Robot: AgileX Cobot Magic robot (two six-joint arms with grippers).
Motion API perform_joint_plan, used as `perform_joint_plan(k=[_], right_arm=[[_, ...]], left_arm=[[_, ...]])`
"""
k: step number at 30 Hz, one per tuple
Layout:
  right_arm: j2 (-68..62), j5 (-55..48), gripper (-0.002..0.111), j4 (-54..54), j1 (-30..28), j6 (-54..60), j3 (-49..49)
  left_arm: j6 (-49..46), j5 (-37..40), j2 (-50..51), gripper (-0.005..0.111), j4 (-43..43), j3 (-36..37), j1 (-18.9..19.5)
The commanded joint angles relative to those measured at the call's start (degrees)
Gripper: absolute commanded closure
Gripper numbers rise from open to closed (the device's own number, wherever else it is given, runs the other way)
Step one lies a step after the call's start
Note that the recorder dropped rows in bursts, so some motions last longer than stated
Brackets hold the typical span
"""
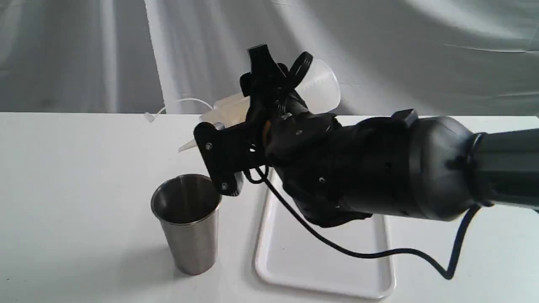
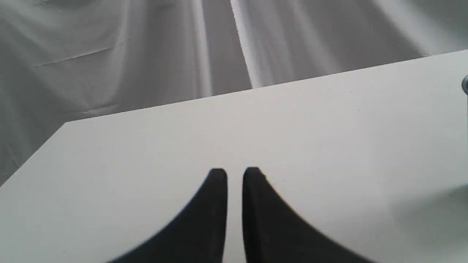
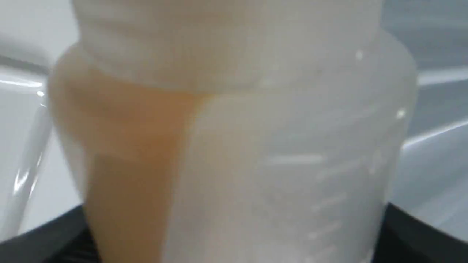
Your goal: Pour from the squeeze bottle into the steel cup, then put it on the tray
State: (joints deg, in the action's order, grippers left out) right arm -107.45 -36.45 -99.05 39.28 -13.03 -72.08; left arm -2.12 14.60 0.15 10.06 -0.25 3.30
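Observation:
My right gripper [image 1: 280, 80] is shut on the squeeze bottle [image 1: 320, 84], which it holds tipped over above the table. The bottle's cone nozzle [image 1: 187, 146] points down to the left, a little above the back rim of the steel cup [image 1: 187, 223]; I see no stream. Its thin cap strap [image 1: 177, 102] trails off behind. The bottle [image 3: 256, 146] fills the right wrist view, with amber liquid [image 3: 128, 164] pooled along one side. The cup stands upright just left of the white tray [image 1: 324, 256]. My left gripper [image 2: 235, 175] is shut and holds nothing.
The right arm's black body and its cable [image 1: 379, 253] hang over the tray's far half. Grey cloth [image 1: 84, 54] backs the white table [image 1: 63, 189]. The table's far corner [image 2: 65, 124] shows in the left wrist view.

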Motion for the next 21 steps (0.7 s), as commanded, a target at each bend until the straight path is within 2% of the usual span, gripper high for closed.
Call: perform_joint_plan(k=[1, 12, 21], right_arm=[[0.6, -0.9, 0.108, -0.9, 0.1, -2.4, -0.7], [0.6, -0.9, 0.108, -0.9, 0.1, -16.0, -0.7], [1.0, -0.9, 0.108, -0.9, -0.4, -36.8, -0.7]], left_arm=[[0.3, -0.7, -0.1, 0.098, 0.0, 0.3, 0.1], [0.3, -0.7, -0.1, 0.098, 0.0, 0.3, 0.1], [0.4, -0.7, -0.1, 0.098, 0.0, 0.3, 0.1]])
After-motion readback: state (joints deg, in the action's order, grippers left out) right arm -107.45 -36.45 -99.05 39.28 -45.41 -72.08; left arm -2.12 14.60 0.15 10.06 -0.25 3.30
